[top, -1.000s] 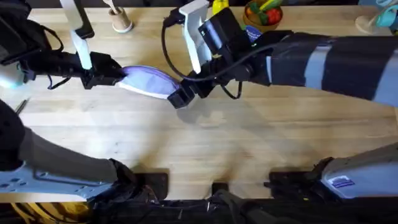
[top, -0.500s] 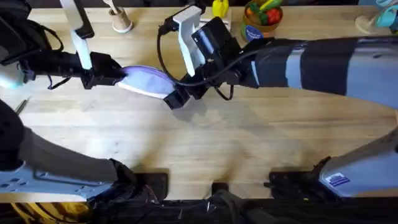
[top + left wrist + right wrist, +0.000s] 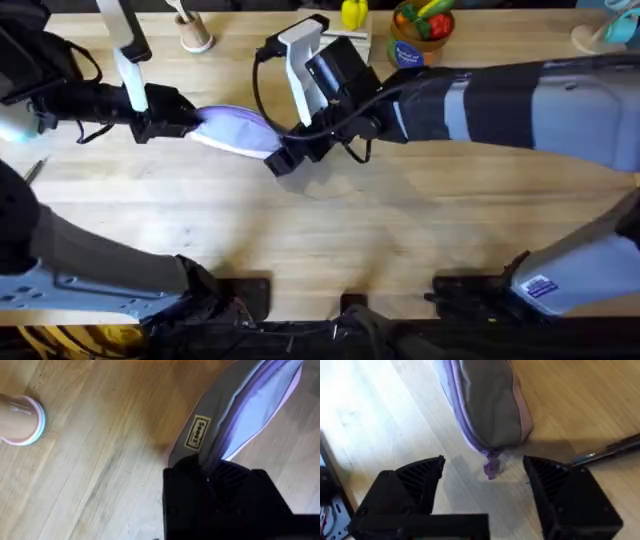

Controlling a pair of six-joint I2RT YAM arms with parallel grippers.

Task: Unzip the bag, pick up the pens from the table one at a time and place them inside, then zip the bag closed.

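The lavender bag (image 3: 237,130) is held above the table (image 3: 400,230) at the back left. My left gripper (image 3: 168,118) is shut on its left end, and the fabric by the label (image 3: 197,434) runs into the black fingers. At the bag's right end my right gripper (image 3: 283,160) is open. In the right wrist view the purple zipper pull (image 3: 491,466) hangs at the bag's (image 3: 490,405) tip, between and just ahead of the two fingers (image 3: 415,485), untouched. The zipper looks closed. A slim dark stick, perhaps a pen (image 3: 610,449), lies beside the bag.
A small tan cup (image 3: 195,35) with pale sticks stands at the back edge, with a yellow object (image 3: 352,12) and a fruit bowl (image 3: 422,25) farther right. A pink-rimmed cup (image 3: 20,420) stands near the left gripper. A thin dark item (image 3: 35,170) lies at the left edge.
The right arm has slid a little to the left, bringing its open gripper closer to the bag's right end. The left gripper and bag have stayed put.
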